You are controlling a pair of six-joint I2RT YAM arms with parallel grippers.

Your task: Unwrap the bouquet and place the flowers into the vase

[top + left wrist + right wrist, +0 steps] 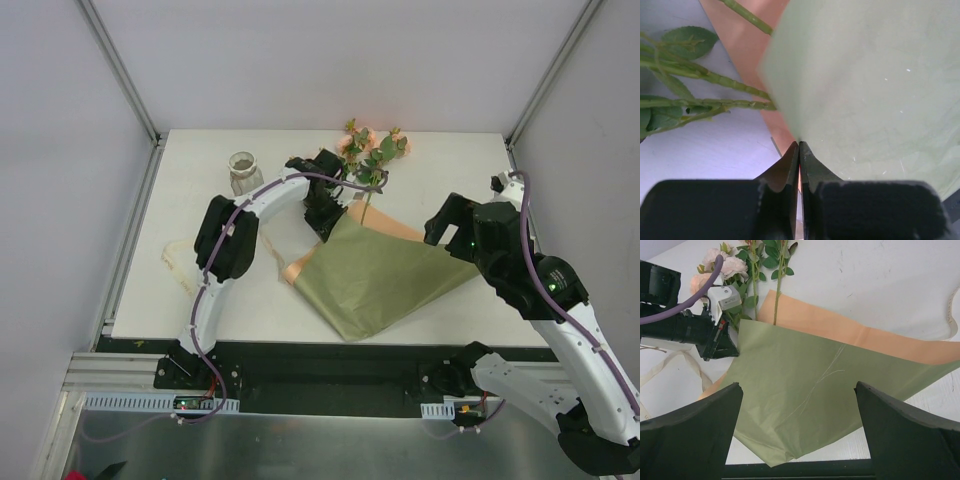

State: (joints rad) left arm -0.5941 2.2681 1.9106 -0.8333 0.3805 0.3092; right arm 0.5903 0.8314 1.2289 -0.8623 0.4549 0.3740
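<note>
Likely light, floppy and easily bruised, the flowers point(372, 150) lie far-centre, right of the vase point(243, 172), stems running into the opened wrapping paper point(380, 275) and probably best pinched low on bare stem; the left gripper point(799, 150) is closed tight at the paper's edge, the right gripper point(797, 390) gapes wide.

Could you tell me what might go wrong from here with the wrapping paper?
1. The left arm's fingers appear shut on just the edge of the olive-green wrapping paper with its orange inside; a thin pinch may slip or tear.
2. The peach-pink roses lie with their stems partly on that paper, so pulling it could drag them toward the table's far edge.
3. The small clear glass vase stands close to the left forearm; a swing might topple it.
</note>
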